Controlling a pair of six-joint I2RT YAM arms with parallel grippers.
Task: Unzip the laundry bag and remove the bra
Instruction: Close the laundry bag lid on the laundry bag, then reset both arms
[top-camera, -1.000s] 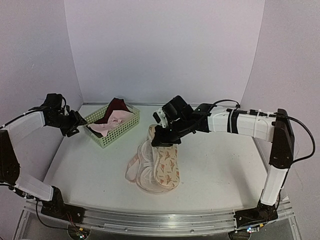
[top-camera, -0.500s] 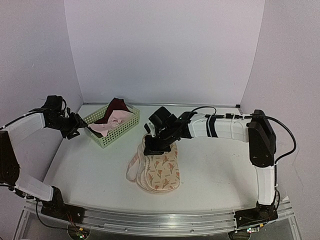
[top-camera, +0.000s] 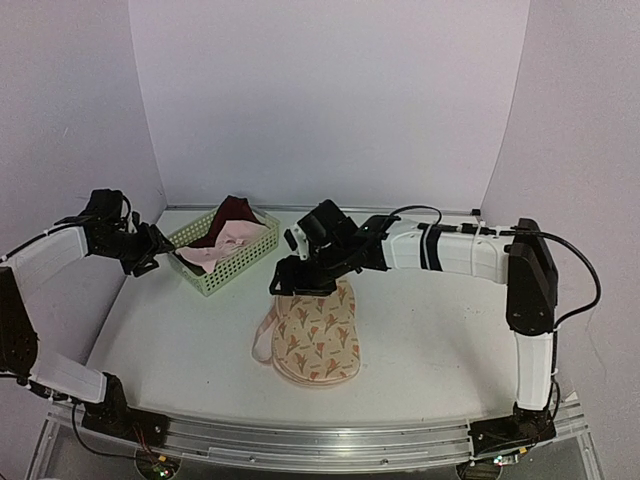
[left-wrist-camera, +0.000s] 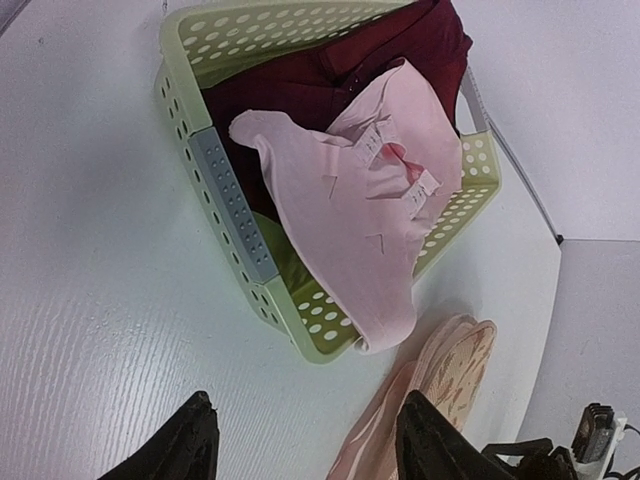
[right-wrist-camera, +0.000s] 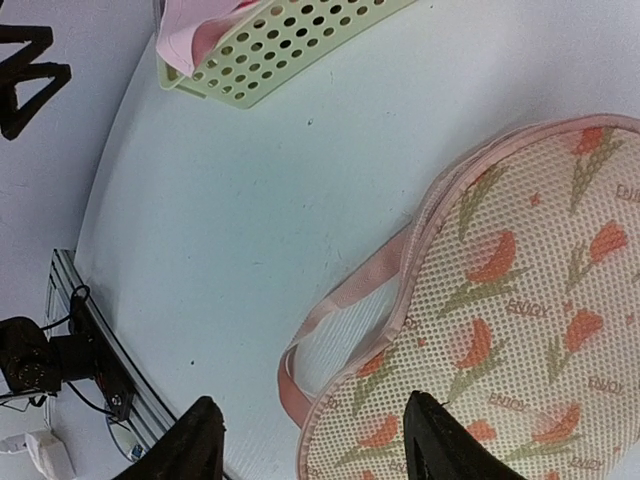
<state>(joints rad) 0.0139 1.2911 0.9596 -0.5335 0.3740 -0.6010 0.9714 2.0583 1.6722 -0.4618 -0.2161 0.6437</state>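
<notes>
The white table (top-camera: 170, 340) stands between pale lilac walls. From above, the laundry bag (top-camera: 315, 335) lies mid-table, its long axis running near to far; the right gripper (top-camera: 287, 284) covers part of its far end. The bra (top-camera: 230, 238) lies in the green lattice basket (top-camera: 215, 275), partly hidden.

Left wrist view: the left gripper (left-wrist-camera: 310, 450) has its fingers wide apart and empty, with only their tips in view.

Right wrist view: the fingers are wide apart with nothing between them, beside the pink strap loop (right-wrist-camera: 330, 320). The bag is cut off at the right edge.

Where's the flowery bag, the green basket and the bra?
laundry bag (right-wrist-camera: 520, 300), right wrist view, on its mesh top.
green basket (left-wrist-camera: 320, 330), left wrist view, on its near corner.
bra (left-wrist-camera: 350, 210), left wrist view, on its pale pink inner side.
</notes>
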